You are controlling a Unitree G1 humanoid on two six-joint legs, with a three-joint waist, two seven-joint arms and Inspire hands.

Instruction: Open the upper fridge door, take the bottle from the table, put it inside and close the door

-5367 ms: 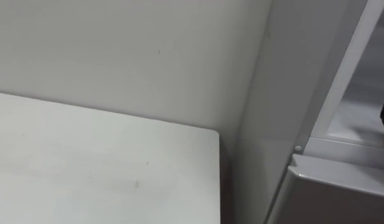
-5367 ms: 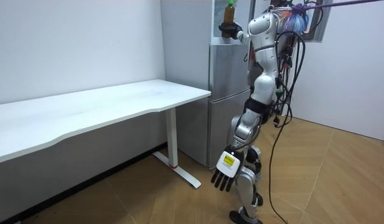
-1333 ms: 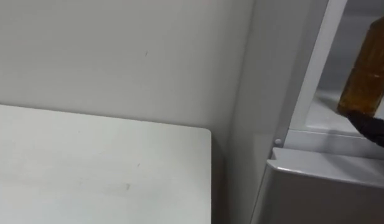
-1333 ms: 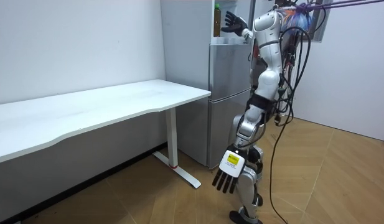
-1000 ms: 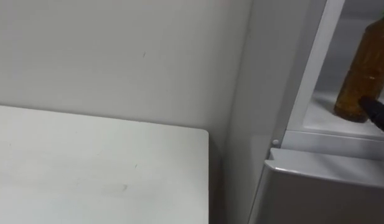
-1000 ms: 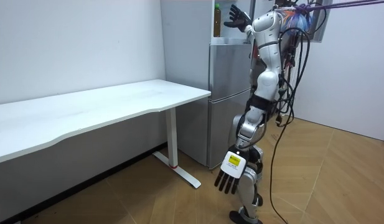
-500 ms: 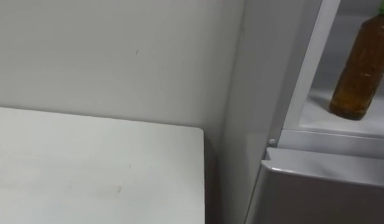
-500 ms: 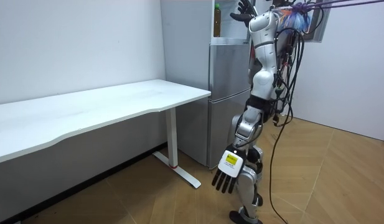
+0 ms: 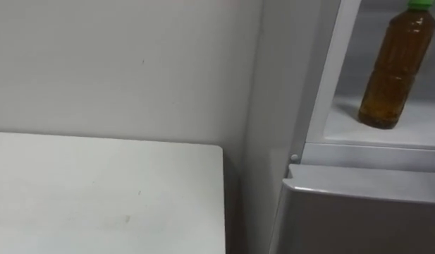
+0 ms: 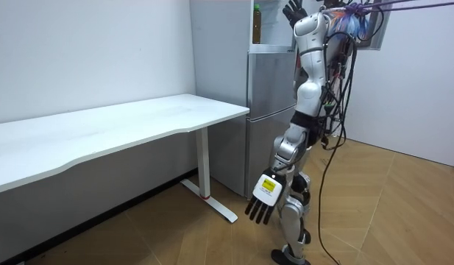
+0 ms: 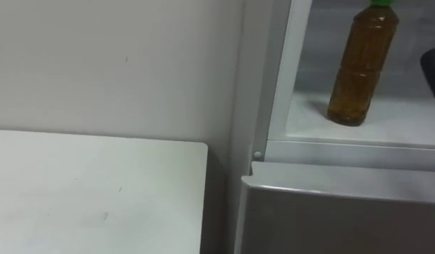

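left eye: bottle (image 9: 390, 67) upright on upper fridge (image 9: 414, 128) shelf | right eye: right hand (image 11: 434, 76) near bottle's right, apart | room: right hand raised by fridge, fingers spread, holding nothing; left hand (image 10: 260, 200) hangs low, fingers straight

The tall plastic bottle (image 9: 392, 70) is tea-brown inside and has a green cap (image 9: 418, 4). The fridge shelf (image 9: 421, 128) is white. The big metal fridge (image 10: 271, 110) is silver-grey outside. The flat desk (image 9: 97, 197) is white, and the plain wall (image 9: 118, 63) is pale grey-white. The wooden floor (image 10: 403, 213) is light brown with a zigzag pattern. The left robot hand (image 10: 260, 206) and right robot hand (image 10: 291, 10) are black.
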